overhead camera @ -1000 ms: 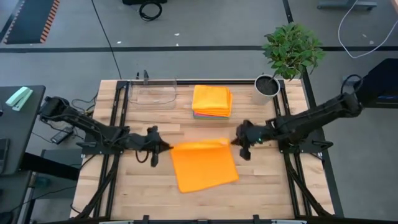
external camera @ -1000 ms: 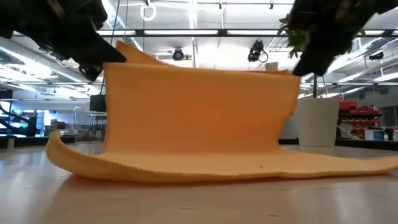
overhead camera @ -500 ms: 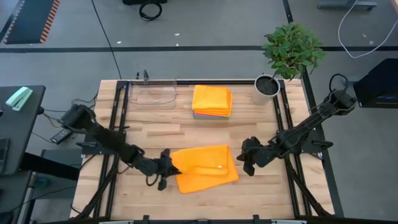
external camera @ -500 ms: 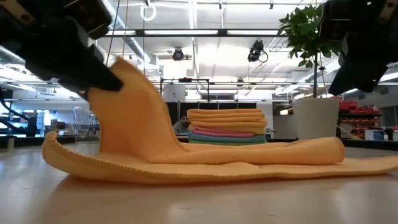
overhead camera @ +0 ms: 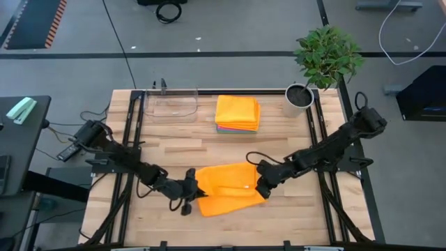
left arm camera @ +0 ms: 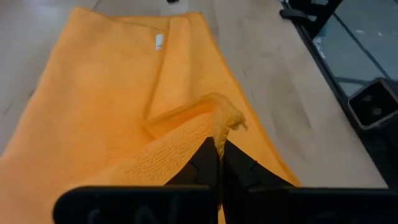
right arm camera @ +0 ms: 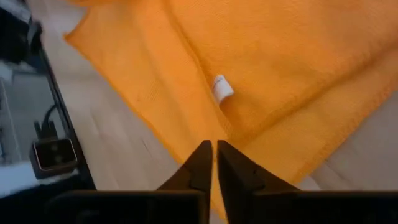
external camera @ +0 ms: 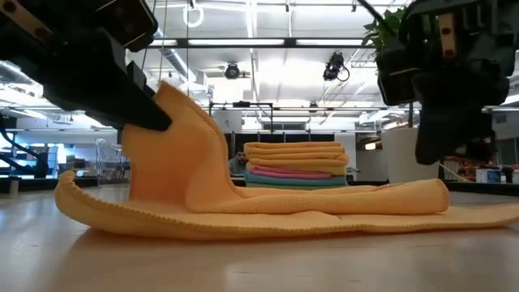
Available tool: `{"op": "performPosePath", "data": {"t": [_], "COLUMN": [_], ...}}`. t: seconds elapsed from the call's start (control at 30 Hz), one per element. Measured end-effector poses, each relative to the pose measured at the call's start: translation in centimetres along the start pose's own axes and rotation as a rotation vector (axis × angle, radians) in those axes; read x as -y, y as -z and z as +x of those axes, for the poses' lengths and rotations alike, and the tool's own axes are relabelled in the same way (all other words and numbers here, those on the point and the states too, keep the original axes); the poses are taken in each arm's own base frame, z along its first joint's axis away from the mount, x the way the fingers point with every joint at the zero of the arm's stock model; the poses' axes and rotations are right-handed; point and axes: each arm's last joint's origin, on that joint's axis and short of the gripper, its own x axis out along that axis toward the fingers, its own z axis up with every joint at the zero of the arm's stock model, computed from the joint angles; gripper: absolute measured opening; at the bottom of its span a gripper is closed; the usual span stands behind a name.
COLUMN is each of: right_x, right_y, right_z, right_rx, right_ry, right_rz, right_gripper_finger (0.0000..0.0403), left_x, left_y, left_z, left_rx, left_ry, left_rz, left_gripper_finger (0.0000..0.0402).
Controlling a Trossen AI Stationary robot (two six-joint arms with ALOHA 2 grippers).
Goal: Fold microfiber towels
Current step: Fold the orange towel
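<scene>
An orange microfiber towel lies near the table's front edge, its far half folded over the near half, with a small white tag showing. My left gripper is shut on the towel's left upper corner, which stands raised. My right gripper hangs just above the towel's right edge, fingers slightly open with nothing between them. A stack of folded towels in orange, pink, green and blue rests on the table farther back. My left gripper pinches the upper layer's corner between its two fingertips. The fingers come from the table's left, slanting downward. The corner is held up off the lower layer. The cloth drapes slack from it down onto the rest, which lies flat on the table.
A clear plastic tray stands at the back left. A potted plant stands at the back right. Bare wood lies in front of and beside the orange towel.
Both grippers have carried the towel's far edge toward the near edge and down, folding it over. The right corner has dropped and now lies flat. My right gripper has rolled, sunk and moved toward the table's front, over the towel's right edge. My left gripper keeps its corner.
</scene>
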Motion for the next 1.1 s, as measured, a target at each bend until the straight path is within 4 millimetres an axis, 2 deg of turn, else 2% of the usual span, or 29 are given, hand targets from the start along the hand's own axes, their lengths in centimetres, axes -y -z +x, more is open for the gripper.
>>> {"op": "performPosePath", "data": {"t": [0.13,0.27,0.37,0.5,0.6,0.8,1.1], "right_x": [0.2,0.3,0.6,1.2,1.0,0.5,0.5], "right_y": [0.1,0.1,0.2,0.3,0.1,-0.1,-0.1], "right_z": [0.1,0.2,1.2,2.6,2.7,1.7,1.7], "right_rx": [-0.017,-0.018,-0.034,-0.062,-0.052,-0.023,-0.028], "right_ry": [0.019,0.02,0.029,0.052,0.03,-0.001,0.001], "right_rz": [0.114,0.148,0.161,0.175,0.176,0.177,0.179], "right_gripper_finger": [0.0074,0.0138,0.0176,0.02,0.0203,0.0187,0.0083], "left_x": [0.0,0.1,0.1,0.1,0.1,0.2,0.2], "left_y": [0.1,0.2,0.2,0.2,0.2,0.1,0.0], "left_z": [0.0,-0.1,-0.1,-0.1,-0.1,-0.1,-0.1], "left_rx": [-0.008,-0.013,-0.014,-0.016,-0.015,-0.009,-0.001], "left_ry": [0.006,0.009,0.009,0.007,0.007,0.011,0.016], "left_rz": [-0.018,-0.026,-0.019,-0.018,-0.025,-0.075,-0.078], "left_gripper_finger": [0.0009,0.0034,0.0044,0.0038,0.0025,0.0013,0.0041]}}
